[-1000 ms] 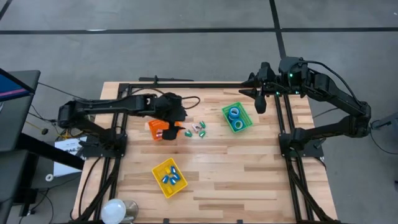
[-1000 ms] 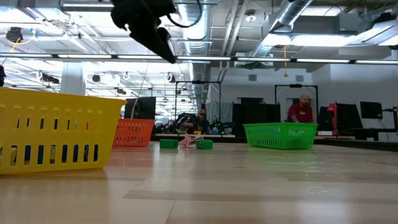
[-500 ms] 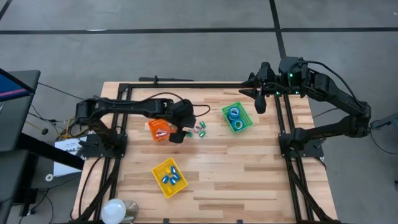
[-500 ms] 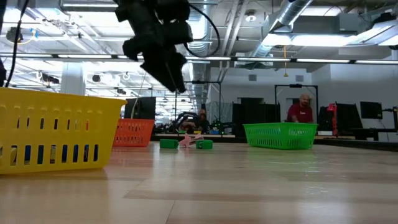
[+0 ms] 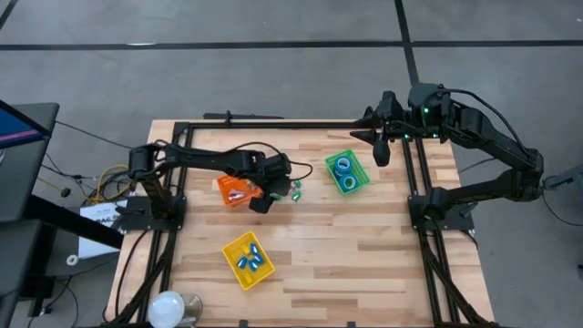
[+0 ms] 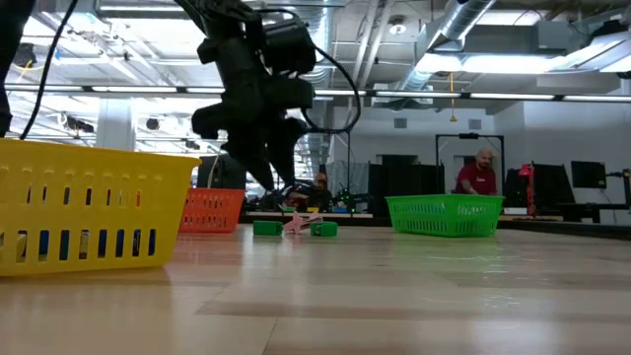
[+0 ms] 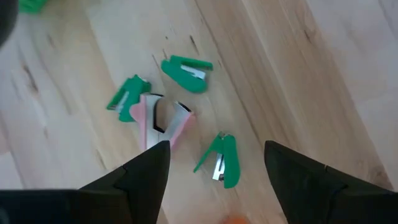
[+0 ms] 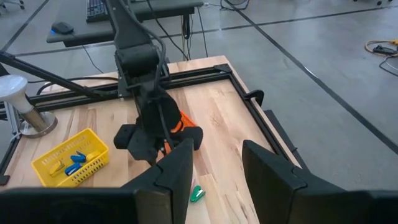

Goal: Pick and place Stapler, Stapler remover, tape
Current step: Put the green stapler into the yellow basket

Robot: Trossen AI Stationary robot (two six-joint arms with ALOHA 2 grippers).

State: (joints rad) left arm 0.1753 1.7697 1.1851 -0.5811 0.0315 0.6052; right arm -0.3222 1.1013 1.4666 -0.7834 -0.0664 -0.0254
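The pink remover [image 7: 163,121] and three green staplers [image 7: 186,70] are lying at mid-counter [image 5: 364,246], just ahead of my left jaws [image 7: 214,163], which are hanging open and empty. My right jaws [image 8: 214,163] are waiting, parted and empty, at upper right.

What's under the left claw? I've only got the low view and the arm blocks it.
Observer: Left claw is open over a cluster: three green staplers around one pink remover, all loose on the wood.
Operator: Anything in the green bin? I see only its wall.
Observer: Blue tape rolls lie inside the green bin.
Operator: Right arm?
Observer: Right claw hangs empty at the table's far edge, beside the green bin.
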